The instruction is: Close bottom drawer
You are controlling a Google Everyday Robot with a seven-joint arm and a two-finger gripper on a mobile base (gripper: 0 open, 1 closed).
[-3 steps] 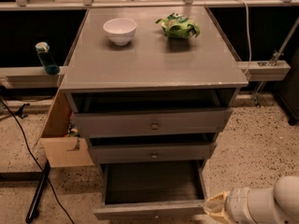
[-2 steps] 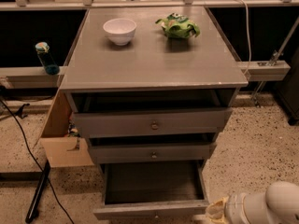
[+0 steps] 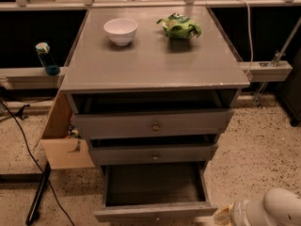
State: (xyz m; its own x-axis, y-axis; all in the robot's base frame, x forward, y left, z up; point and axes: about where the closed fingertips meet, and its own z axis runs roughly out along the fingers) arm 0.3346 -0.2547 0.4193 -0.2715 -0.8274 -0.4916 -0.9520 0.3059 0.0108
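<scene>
The bottom drawer (image 3: 155, 211) of the grey cabinet stands pulled far out, its dark wood inside (image 3: 155, 182) open to view and holding nothing I can see. Its grey front runs along the bottom edge of the camera view; its knob is in view there. The middle drawer front (image 3: 153, 154) and the top drawer front (image 3: 153, 124) above it are each pulled out a little. My gripper (image 3: 223, 216) shows only as a pale tip at the bottom right, just right of the bottom drawer's front right corner, on the white arm (image 3: 270, 211).
A white bowl (image 3: 121, 30) and a green bag (image 3: 179, 26) sit on the cabinet top (image 3: 150, 65). An open cardboard box (image 3: 63, 140) stands against the cabinet's left side. A blue bottle (image 3: 46, 59) stands on the left rail. A black stand leg and cable (image 3: 37, 192) lie on the speckled floor.
My arm and gripper have sunk lower and to the right, toward the bottom right corner of the view. The drawers have not moved.
</scene>
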